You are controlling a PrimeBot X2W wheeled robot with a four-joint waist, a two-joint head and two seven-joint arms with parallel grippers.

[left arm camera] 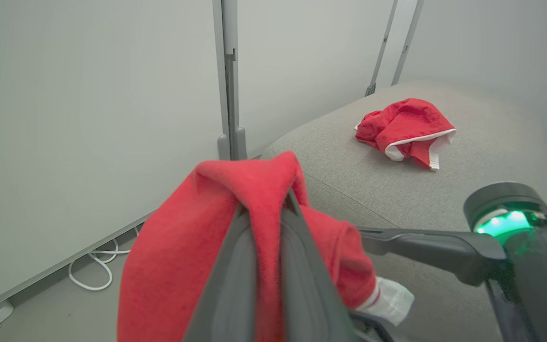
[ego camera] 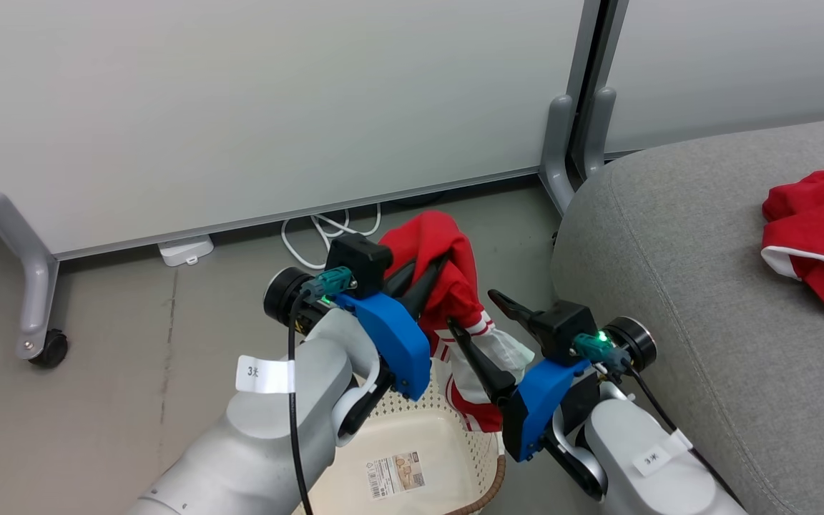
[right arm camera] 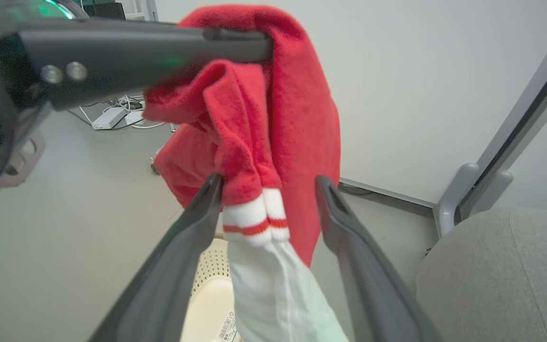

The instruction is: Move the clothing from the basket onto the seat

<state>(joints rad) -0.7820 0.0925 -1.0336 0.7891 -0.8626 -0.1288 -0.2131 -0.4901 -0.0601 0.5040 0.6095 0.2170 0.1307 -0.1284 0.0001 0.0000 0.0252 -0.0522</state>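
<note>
Left jaws shut on soft red garment (ego camera: 433,239) above cream plastic basket (ego camera: 449,416). Right jaws open wide around its white end (right arm camera: 254,223). Next: carry right to big grey seat (ego camera: 669,250).

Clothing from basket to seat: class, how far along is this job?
Done: one red garment lies on the grey seat. In hand: the second garment hangs above the basket, pinched by the left gripper, fingers shut; the right gripper stands open around its white cuff. Left: carry it over and release it.
</note>
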